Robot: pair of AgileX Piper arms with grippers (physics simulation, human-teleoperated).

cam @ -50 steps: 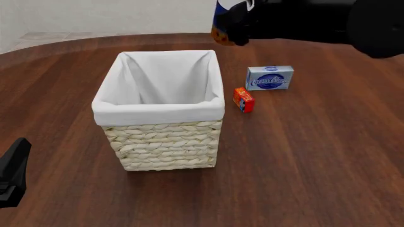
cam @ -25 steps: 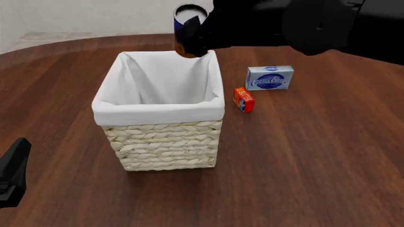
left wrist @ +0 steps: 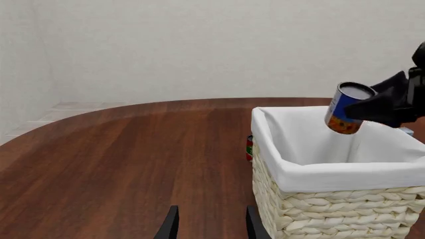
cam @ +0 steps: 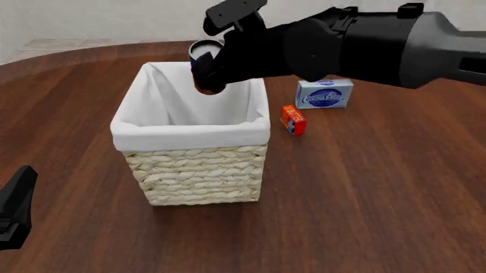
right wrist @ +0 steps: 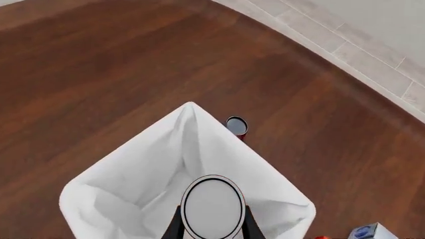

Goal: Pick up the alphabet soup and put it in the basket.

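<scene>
Front view: alphabet soup (cam: pixel 202 63) in right gripper (cam: pixel 215 68), above basket (cam: pixel 190 133).

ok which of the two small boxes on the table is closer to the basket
The small orange-red box. It stands just right of the basket, while the flat blue-and-white box lies farther right and farther back.

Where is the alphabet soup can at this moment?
In the front view the alphabet soup hangs tilted in the right pincer, above the far part of the basket opening.
</scene>
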